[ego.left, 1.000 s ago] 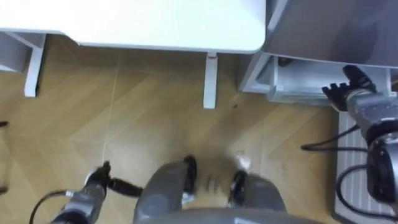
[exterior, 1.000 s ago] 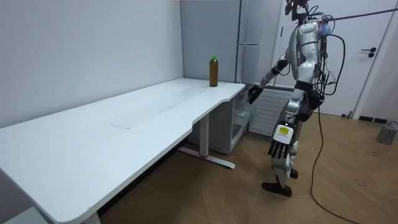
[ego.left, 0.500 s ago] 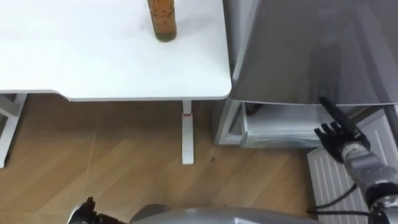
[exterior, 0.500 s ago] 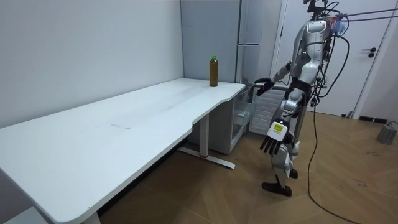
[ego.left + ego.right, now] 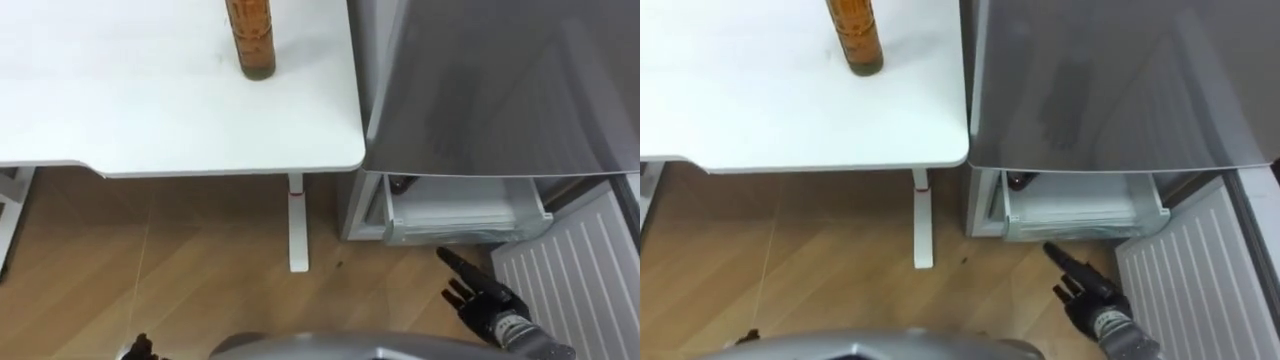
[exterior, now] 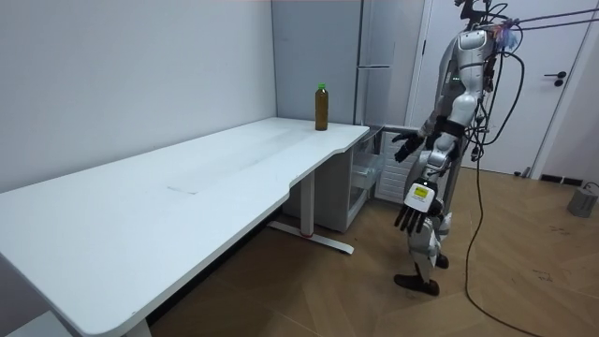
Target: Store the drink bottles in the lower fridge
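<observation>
Where the top edge of the eye views cuts across it, the bottle [image 5: 250, 38] loses its neck, and we find its green cap in the room view. The grey front of the fridge [image 5: 500, 90] hides most of the open lower compartment [image 5: 465, 212] beneath it. We see the robot's left hand [image 6: 410, 217] hanging by its thigh, fingers slack and empty. The right hand [image 5: 487, 300] reaches forward low, fingers straight and spread, holding nothing, near that compartment but not touching it. The bottle stands upright on the white table [image 5: 120, 110], near the corner beside the fridge, well apart from both hands.
</observation>
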Robot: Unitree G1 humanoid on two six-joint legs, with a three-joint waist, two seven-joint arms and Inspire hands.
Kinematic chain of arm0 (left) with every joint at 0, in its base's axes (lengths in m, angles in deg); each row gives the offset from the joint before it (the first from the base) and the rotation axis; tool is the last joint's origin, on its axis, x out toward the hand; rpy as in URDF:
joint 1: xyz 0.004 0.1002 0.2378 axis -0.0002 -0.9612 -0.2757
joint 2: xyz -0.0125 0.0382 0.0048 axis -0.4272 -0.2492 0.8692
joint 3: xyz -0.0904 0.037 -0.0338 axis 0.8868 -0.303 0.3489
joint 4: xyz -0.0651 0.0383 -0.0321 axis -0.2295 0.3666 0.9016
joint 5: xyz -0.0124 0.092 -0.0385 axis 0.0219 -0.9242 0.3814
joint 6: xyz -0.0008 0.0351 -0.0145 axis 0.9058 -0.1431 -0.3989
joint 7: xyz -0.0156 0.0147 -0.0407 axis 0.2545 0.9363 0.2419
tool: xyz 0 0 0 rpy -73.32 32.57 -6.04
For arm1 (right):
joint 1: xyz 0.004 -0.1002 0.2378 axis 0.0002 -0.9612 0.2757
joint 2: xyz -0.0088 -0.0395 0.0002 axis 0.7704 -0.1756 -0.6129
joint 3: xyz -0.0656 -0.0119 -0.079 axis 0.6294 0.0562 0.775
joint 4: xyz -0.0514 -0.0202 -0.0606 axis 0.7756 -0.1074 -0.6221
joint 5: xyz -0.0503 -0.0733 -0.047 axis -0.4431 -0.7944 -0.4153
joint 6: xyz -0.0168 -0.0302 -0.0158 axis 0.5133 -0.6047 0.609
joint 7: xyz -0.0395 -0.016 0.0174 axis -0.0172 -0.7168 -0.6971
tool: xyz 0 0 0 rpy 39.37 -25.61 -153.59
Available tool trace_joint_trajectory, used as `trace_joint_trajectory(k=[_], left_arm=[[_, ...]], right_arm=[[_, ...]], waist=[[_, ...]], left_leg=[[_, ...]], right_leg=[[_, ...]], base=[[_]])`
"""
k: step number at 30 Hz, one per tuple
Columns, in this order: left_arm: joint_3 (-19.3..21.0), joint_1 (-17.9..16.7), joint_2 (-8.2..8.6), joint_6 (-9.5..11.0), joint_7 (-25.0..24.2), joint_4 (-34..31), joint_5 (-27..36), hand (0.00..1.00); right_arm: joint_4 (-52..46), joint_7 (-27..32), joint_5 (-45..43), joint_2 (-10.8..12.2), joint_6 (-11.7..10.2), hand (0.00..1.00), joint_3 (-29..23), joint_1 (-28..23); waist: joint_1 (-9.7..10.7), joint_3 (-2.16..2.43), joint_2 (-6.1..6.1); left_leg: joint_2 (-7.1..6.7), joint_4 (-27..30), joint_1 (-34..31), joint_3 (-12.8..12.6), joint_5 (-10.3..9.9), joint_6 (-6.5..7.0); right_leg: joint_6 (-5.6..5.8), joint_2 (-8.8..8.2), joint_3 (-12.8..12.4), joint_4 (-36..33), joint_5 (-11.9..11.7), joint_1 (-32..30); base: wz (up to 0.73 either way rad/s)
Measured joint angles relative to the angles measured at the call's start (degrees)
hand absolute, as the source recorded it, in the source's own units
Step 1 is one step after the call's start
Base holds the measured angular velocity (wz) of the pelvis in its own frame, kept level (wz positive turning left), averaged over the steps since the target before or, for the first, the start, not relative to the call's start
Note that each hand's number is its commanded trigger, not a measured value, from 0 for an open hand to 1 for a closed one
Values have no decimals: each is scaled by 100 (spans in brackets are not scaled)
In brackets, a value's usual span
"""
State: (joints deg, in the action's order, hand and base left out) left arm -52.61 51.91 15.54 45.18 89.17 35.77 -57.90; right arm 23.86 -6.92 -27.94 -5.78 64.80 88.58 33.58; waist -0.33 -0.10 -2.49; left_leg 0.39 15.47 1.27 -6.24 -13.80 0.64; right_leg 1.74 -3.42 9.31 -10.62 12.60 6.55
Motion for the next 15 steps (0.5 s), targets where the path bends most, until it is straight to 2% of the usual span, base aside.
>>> trace_joint_trajectory(k=[4,6,11,15], left_arm=[[41,12,23,21,67,7,-4,0],[143,37,85,26,99,35,-2,0],[148,47,214,70,107,53,-4,0],[247,-20,221,160,106,54,-11,0]], right_arm=[[122,-132,-1056,5,1,0,19,-73],[119,-172,-1596,17,-3,0,40,-71],[102,-143,-2600,122,-96,0,70,-72],[154,-51,-3239,155,-148,0,60,-91]], waist=[[13,-28,21],[6,-42,26],[-4,-41,44],[9,-56,43]], left_leg=[[6,-25,44,-1,-10,-14],[5,-27,35,4,-11,-14],[8,-32,49,8,-13,-14],[9,-88,144,12,-12,-15]], right_leg=[[-1,5,12,4,-1,34],[-1,5,17,4,-2,29],[-1,7,12,3,-2,66],[-3,9,1,2,-3,152]], base=[[0],[0],[0],[0]])
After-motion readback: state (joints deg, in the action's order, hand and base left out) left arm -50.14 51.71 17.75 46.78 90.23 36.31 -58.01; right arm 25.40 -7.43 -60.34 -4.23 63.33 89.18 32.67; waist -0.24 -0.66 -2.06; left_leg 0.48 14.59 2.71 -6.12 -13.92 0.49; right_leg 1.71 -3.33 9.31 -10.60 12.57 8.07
